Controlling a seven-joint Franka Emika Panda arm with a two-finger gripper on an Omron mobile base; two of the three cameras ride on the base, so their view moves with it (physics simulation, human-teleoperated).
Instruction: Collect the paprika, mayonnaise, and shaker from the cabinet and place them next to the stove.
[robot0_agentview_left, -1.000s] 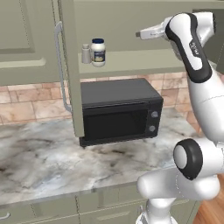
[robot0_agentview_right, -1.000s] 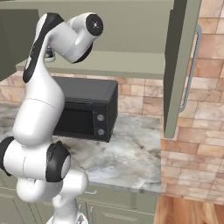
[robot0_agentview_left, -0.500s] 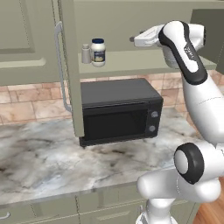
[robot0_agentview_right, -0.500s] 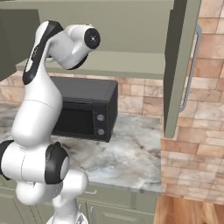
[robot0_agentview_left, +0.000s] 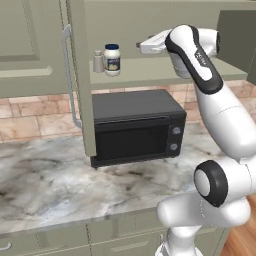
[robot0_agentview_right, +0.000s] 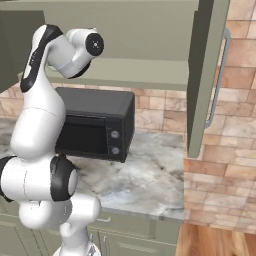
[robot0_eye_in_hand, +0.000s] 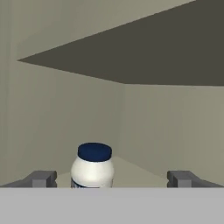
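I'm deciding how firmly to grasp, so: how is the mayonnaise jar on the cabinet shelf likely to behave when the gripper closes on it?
The mayonnaise looks like a stiff, smooth, round jar, so it could slip or twist in a light grip. It stands upright and squat, so probably hard to tip. The shaker stands close beside it; a sideways nudge might knock that over. The gripper is open, apart from the jar.

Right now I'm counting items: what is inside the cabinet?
On the cabinet shelf stand the mayonnaise and, beside it, the shaker. The door edge hides whatever lies further left.
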